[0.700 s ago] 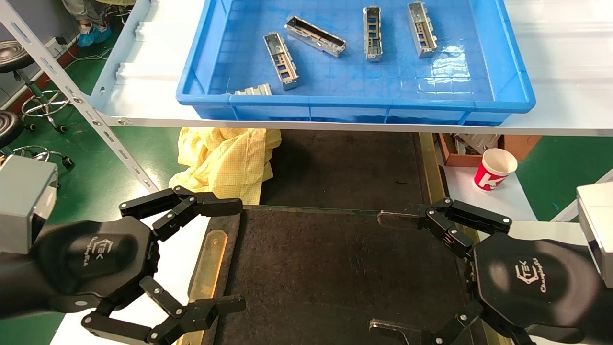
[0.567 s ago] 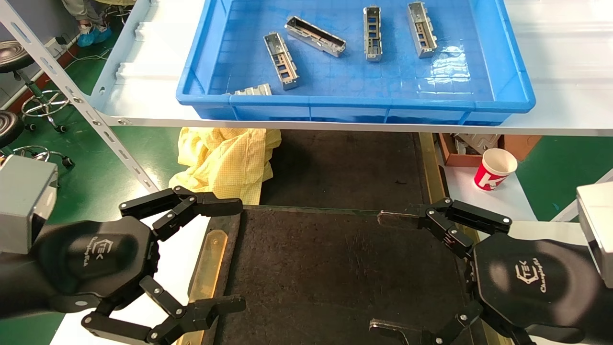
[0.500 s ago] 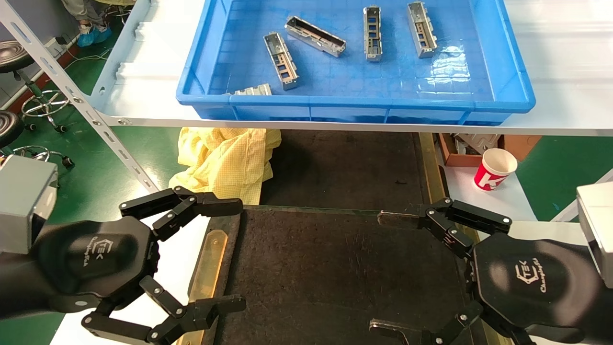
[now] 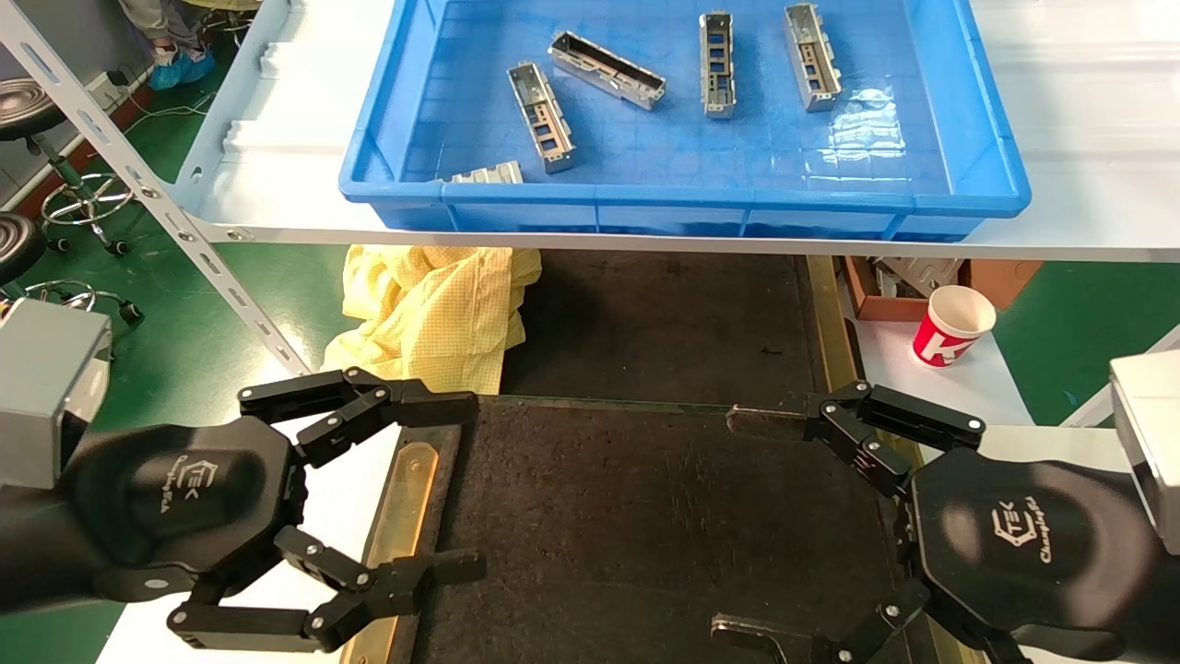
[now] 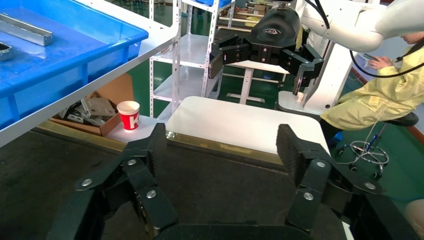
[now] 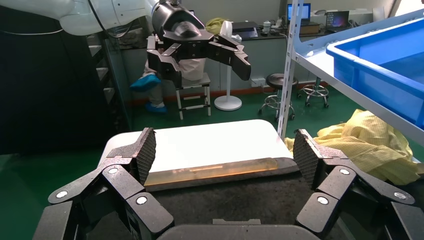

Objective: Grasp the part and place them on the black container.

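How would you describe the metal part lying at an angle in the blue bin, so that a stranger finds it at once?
Look into the blue bin on the white shelf. Among the silver parts, the part second from the left lies diagonally. The others point nearly straight away from the robot; this one slants across the bin.

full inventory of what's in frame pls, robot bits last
parts: 5, silver-grey metal, all in the blue bin; one at its near-left corner, mostly hidden by the wall
blue bin: 1, blue plastic, on the white shelf
white shelf: 1, white, above the black container's far end
black container: 1, black felt-like surface with brass side strips, below the shelf, no parts on it
yellow cloth: 1, yellow, bunched left of the container
paper cup: 1, red and white, upright, right of the container
cardboard box: 1, brown, under the shelf beside the cup
left gripper: 1, black, over the container's left edge, jaws open, empty
right gripper: 1, black, over the container's right edge, jaws open, empty
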Action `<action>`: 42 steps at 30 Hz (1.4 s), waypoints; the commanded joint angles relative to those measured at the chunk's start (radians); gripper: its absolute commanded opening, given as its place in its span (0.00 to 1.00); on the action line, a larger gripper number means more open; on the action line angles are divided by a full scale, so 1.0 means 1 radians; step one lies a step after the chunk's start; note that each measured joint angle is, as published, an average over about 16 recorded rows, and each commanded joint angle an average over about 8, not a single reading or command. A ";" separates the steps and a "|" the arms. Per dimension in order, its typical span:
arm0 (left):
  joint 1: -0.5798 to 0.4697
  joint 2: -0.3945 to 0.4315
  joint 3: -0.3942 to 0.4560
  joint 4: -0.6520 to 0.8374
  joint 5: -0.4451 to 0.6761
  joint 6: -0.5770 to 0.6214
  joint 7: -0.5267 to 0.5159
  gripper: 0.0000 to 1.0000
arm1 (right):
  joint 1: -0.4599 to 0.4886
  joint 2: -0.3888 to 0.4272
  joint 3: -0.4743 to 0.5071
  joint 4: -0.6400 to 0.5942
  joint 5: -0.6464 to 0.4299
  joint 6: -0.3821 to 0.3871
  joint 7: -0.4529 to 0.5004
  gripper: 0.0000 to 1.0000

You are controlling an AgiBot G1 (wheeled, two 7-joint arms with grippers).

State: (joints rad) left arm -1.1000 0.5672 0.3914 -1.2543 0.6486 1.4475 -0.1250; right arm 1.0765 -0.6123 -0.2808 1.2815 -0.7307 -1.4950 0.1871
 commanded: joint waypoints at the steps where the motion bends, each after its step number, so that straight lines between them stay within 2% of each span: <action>1: 0.000 0.000 0.000 0.000 0.000 0.000 0.000 0.00 | 0.000 0.000 0.000 0.000 0.000 0.000 0.000 1.00; 29: 0.000 0.000 0.000 0.000 0.000 0.000 0.000 0.00 | 0.018 -0.003 0.006 -0.007 0.000 0.014 0.002 1.00; 35: 0.000 0.000 0.000 0.000 0.000 0.000 0.000 0.00 | 0.133 -0.035 0.023 -0.072 -0.023 0.090 0.007 1.00; 42: 0.000 0.000 0.000 0.000 0.000 0.000 0.000 0.00 | 0.355 -0.121 -0.013 -0.239 -0.161 0.227 0.019 1.00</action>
State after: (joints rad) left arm -1.1001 0.5672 0.3915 -1.2542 0.6486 1.4475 -0.1250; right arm 1.4345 -0.7386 -0.3037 1.0323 -0.9013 -1.2693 0.2091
